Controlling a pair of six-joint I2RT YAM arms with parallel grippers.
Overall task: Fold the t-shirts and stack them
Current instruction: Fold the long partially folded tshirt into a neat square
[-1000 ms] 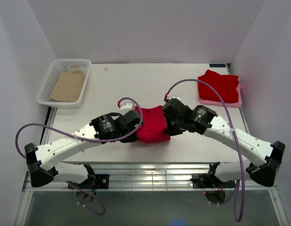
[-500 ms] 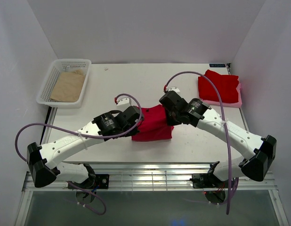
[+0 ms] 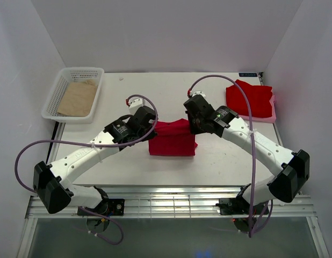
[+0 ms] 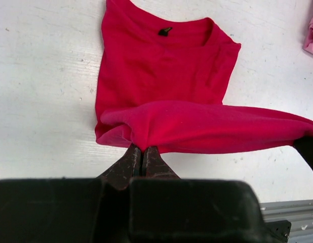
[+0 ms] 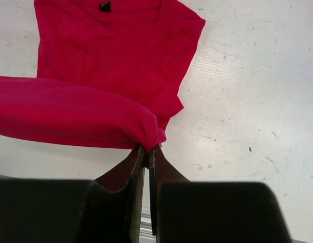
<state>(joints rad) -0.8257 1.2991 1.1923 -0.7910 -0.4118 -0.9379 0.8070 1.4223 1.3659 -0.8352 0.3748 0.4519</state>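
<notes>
Red t-shirt (image 3: 172, 144) on the table (image 3: 155, 91), right of the white basket (image 3: 52, 105) and nearer the arm bases than it. Compared with a second ago: raised edge carried away from the bases, up toward the basket's near end; outline squared from a skewed diamond into a level rectangle; both arms reaching farther in. Clamped tight on the raised edge at its basket-side end, the left gripper (image 4: 143, 152); clamped tight on the end farther from the basket, the right gripper (image 5: 146, 149). Between them, a soft sagging roll of plain cloth, hanging over a lower layer spread flat, with the neckline and a small dark label (image 4: 165, 31) at the end away from the fingers. No print, a few light creases. Counted: two grippers, both pinching the same shirt; one basket, holding one tan sheet (image 3: 77, 98); one pink piece (image 3: 246, 115) far right of the basket, level with it; one folded red pile (image 3: 251, 97) lying on that pink piece, number of shirts inside it not clear from above.
</notes>
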